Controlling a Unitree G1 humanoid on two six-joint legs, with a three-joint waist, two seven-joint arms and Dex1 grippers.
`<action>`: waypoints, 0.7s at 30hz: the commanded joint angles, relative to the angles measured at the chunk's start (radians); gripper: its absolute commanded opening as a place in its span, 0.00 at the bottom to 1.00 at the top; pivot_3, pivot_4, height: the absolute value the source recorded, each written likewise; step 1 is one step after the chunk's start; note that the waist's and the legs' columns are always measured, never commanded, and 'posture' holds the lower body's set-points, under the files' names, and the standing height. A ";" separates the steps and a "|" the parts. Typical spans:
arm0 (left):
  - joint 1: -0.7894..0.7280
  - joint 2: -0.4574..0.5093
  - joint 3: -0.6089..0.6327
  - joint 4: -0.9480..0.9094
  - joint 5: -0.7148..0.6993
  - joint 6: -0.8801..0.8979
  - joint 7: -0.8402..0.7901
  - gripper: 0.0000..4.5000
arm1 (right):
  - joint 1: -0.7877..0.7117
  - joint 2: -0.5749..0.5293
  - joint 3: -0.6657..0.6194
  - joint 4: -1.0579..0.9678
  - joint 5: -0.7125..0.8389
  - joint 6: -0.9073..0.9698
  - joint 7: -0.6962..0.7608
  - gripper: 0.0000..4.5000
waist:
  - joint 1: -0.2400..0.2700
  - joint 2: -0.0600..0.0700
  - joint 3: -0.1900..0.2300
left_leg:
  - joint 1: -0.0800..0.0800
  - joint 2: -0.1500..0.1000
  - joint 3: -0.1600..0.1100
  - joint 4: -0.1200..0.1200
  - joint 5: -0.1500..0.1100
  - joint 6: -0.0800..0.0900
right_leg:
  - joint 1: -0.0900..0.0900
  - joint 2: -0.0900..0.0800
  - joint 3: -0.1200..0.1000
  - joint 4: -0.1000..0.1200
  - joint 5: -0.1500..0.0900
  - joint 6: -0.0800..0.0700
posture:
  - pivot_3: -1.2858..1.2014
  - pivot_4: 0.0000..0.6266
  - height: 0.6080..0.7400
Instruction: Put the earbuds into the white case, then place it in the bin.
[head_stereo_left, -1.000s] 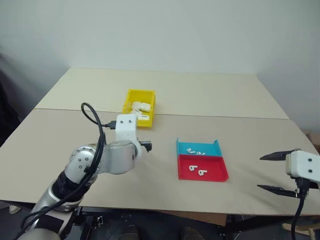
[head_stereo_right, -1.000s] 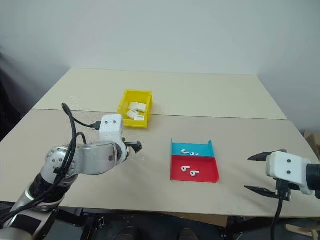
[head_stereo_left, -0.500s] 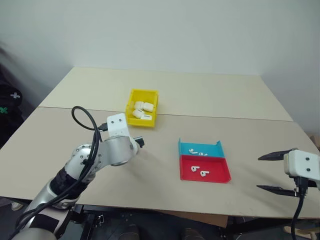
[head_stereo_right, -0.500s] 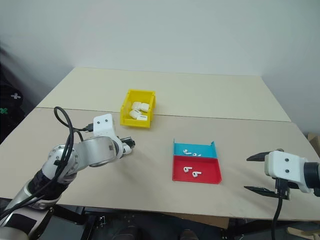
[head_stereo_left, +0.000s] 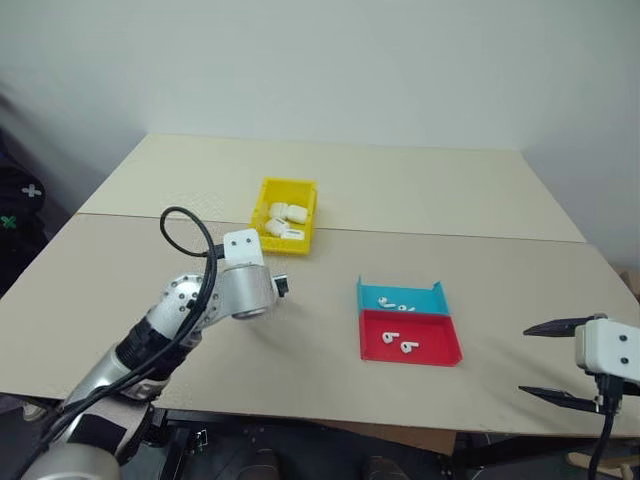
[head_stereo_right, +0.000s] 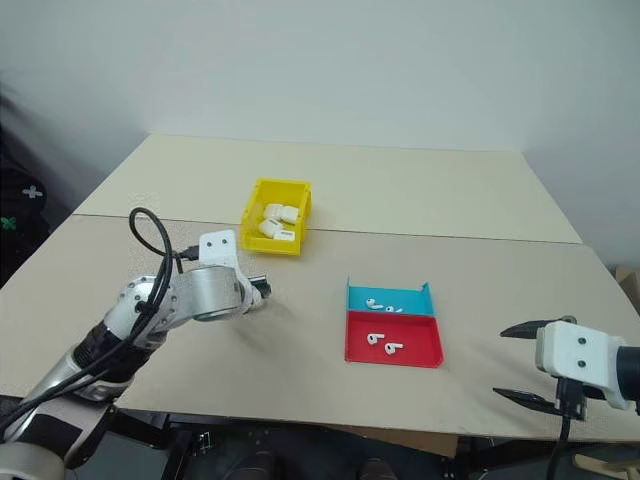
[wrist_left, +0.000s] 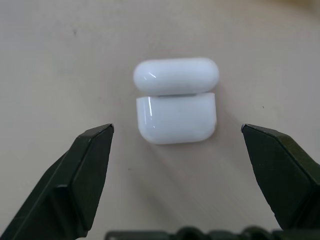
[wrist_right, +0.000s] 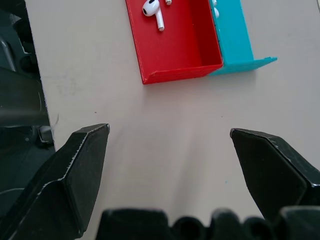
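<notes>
Two pale tan tables (head_stereo_left: 420, 190) pushed edge to edge under a plain white wall (head_stereo_left: 330, 60). On the nearer one, a shallow blue tray (head_stereo_left: 400, 297) touching a shallow red tray (head_stereo_left: 409, 336) along one long side. Dark bag (head_stereo_left: 20, 215) beside the left table edge.

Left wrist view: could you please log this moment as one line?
left pincer: open, over white case | case: on table, unheld | right pincer: open

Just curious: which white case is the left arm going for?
The lone case on the table between its open jaws, not those in the yellow bin.
</notes>
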 joint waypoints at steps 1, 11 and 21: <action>-0.020 -0.006 0.029 0.027 0.035 0.041 0.033 0.99 | 0.012 0.006 -0.046 -0.030 0.003 0.003 -0.009 1.00 | 0.000 0.000 0.000 | 0.000 0.000 0.000 0.000 0.000 0.000 | 0.000 0.000 0.000 0.000 0.000 0.000 | 0.52 0.24 1.00; 0.007 -0.122 0.090 0.123 0.141 0.110 0.027 0.99 | 0.026 0.007 -0.052 -0.037 0.000 0.001 -0.016 1.00 | -0.001 0.000 0.000 | -0.001 0.000 0.000 0.000 0.000 0.000 | 0.000 0.000 0.000 -0.001 0.000 0.000 | 0.52 0.24 1.00; 0.038 -0.212 0.177 0.172 0.266 0.200 0.003 0.99 | 0.041 0.009 -0.058 -0.041 -0.009 -0.006 -0.016 1.00 | -0.008 0.000 0.000 | -0.001 0.000 0.000 0.000 0.000 0.000 | 0.000 0.000 0.000 -0.001 0.000 0.000 | 0.52 0.24 1.00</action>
